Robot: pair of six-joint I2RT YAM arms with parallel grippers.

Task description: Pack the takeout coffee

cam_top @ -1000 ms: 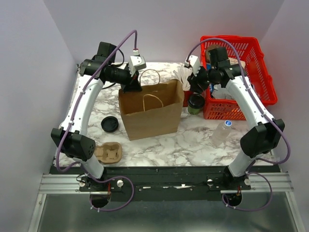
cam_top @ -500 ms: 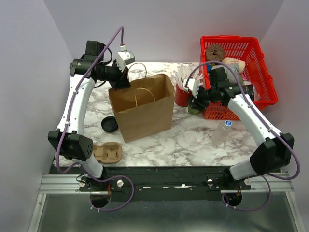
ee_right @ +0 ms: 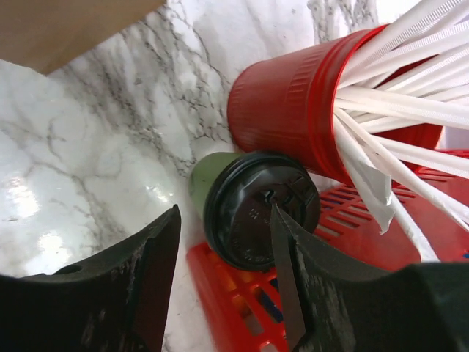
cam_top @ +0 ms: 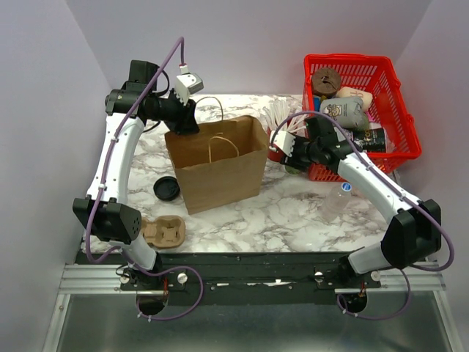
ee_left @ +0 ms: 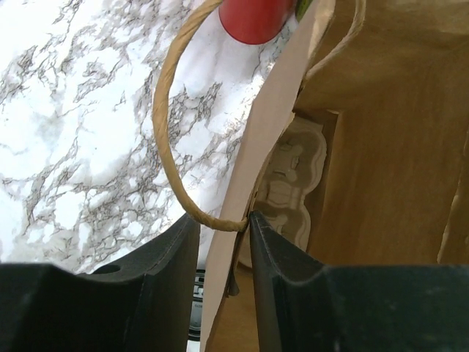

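The takeout coffee [ee_right: 260, 209], an olive-green cup with a black lid, stands between the red cup of white sticks [ee_right: 289, 110] and the red basket's wall [ee_right: 234, 293]. My right gripper [ee_right: 224, 213] hangs open just above it, one finger over the lid and the other off to the side; in the top view this gripper [cam_top: 294, 158] hides most of the cup. The brown paper bag [cam_top: 220, 172] stands open mid-table. My left gripper [ee_left: 223, 218] straddles its back wall beside a handle [ee_left: 165, 125], jaws apart. A cup carrier [ee_left: 293, 176] lies inside.
The red basket [cam_top: 399, 81] at the back right holds several items. A clear bottle [cam_top: 335, 199] stands in front of it. A loose black lid [cam_top: 167, 188] and a cardboard cup carrier [cam_top: 164, 231] sit left of the bag.
The left gripper dragged the bag leftward, then its jaws parted off the bag's back wall. The right gripper came down and forward onto the coffee cup.
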